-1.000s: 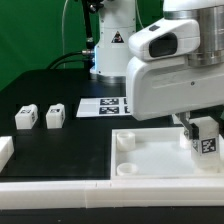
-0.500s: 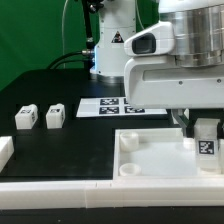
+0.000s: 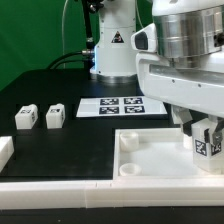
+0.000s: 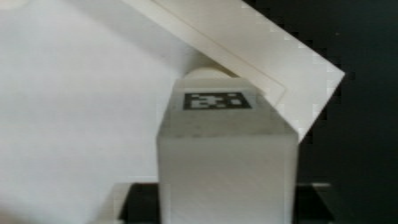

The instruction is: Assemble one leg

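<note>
The leg (image 3: 207,147) is a small white block with a black-and-white square tag on the face towards the exterior camera. The wrist view shows a tag on a side face too (image 4: 222,150). The tags carry only a pattern, with no words. The gripper (image 3: 204,131) has its jaws clamped on the leg, holding it upright over the tray (image 3: 160,160) at its near corner on the exterior view's right. Whether it touches the tray cannot be told. The marker board (image 3: 122,106) lies beyond the tray. Two other legs (image 3: 39,117) stand close together on the black table (image 3: 60,92).
</note>
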You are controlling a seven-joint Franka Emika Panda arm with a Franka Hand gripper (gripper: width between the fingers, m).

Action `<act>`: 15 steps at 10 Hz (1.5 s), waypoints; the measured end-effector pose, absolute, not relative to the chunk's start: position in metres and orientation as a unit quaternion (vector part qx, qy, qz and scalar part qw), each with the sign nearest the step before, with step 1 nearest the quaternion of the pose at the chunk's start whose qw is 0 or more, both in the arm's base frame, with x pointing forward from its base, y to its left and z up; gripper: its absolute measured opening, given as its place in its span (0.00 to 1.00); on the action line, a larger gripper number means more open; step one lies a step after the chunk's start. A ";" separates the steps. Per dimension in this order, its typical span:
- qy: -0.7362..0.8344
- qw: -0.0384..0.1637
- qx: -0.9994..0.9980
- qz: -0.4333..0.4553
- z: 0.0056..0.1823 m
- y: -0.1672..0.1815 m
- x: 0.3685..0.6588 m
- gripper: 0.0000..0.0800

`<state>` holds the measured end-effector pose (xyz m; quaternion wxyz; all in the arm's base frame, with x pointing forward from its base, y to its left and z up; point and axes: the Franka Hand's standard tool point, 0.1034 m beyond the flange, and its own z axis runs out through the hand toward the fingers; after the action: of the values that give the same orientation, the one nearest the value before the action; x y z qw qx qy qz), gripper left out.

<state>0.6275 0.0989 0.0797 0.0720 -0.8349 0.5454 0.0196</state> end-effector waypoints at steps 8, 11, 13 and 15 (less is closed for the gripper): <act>0.663 0.078 -0.743 0.042 0.077 0.102 0.625 0.77; 0.615 0.081 -0.784 0.037 0.076 0.111 0.624 0.81; 0.516 0.082 -0.852 0.028 0.077 0.119 0.623 0.81; 0.380 0.084 -0.921 0.014 0.076 0.117 0.624 0.81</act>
<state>0.6239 0.1167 0.0761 0.0843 -0.9211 0.3798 0.0144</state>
